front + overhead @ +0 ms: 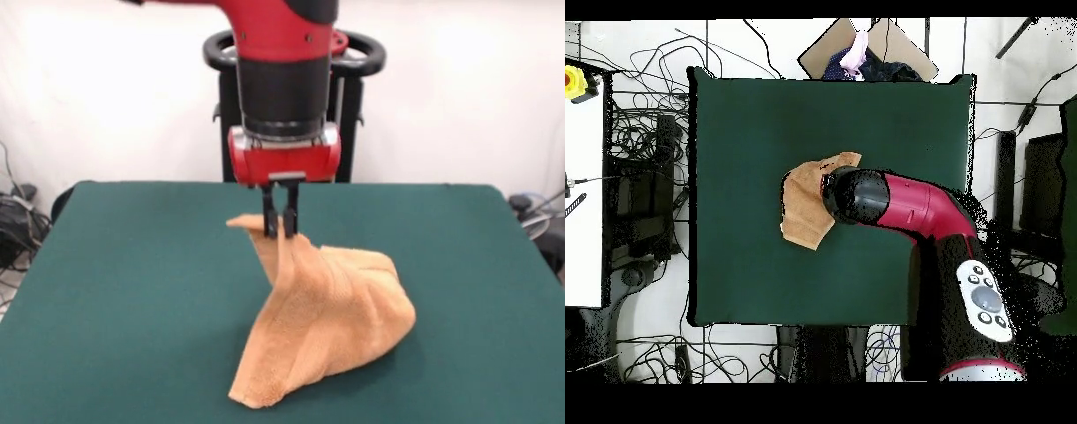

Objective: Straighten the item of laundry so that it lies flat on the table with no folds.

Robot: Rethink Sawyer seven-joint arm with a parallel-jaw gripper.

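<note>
The orange-tan terry towel (331, 322) is lifted by one edge into a tent shape. Its lower folds rest bunched on the dark green table (106, 300). My gripper (281, 228) hangs from the red and black arm over the table's middle and is shut on the towel's top edge, with a small flap sticking out to my right. In the overhead view the towel (803, 205) shows as a crumpled patch left of the arm's red wrist (865, 197), which hides the gripper and part of the towel.
The table's edges (695, 200) are far from the towel on all sides. The robot's black pedestal (291, 97) stands behind the table. Cables and boxes (635, 190) lie on the floor around it.
</note>
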